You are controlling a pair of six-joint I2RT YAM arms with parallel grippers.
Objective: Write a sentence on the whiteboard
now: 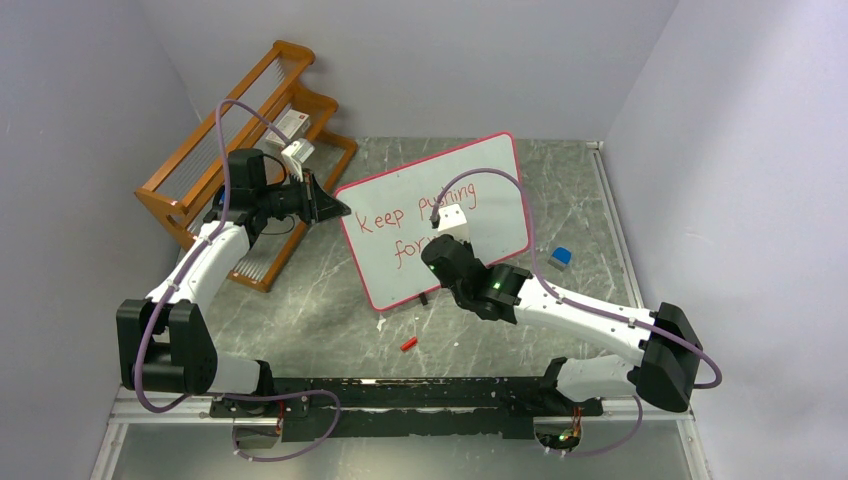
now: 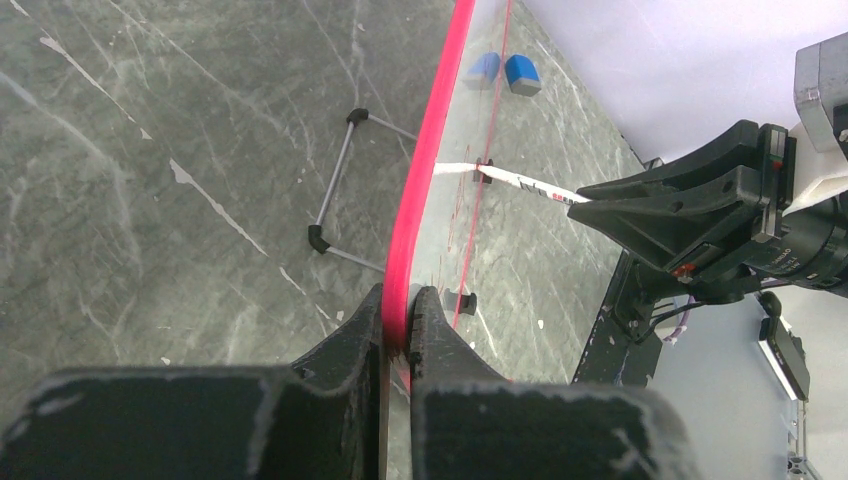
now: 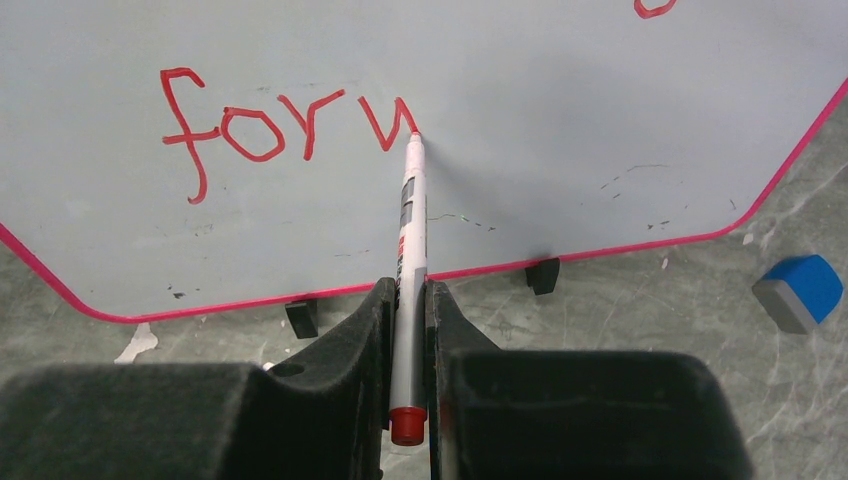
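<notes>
The whiteboard [image 1: 487, 195] stands tilted on the table, white with a pink-red frame [image 2: 430, 170]. My left gripper [image 1: 338, 208] is shut on its left edge, jaws pinching the frame [image 2: 400, 318]. The sentence [image 1: 385, 220] reads "Keep pushing" on top and "for" below in red. In the right wrist view the lower line [image 3: 250, 130] runs "for" plus the first strokes of another letter. My right gripper [image 3: 408, 300] is shut on a white marker [image 3: 410, 215] with a red end. The marker's tip touches the whiteboard [image 3: 560, 120] at the last stroke.
A wooden rack [image 1: 230, 140] holding small boxes stands at the back left. A blue eraser [image 1: 562, 257] lies right of the board. A red cap [image 1: 408, 343] lies in front of it. A wire stand [image 2: 335, 190] props the board from behind.
</notes>
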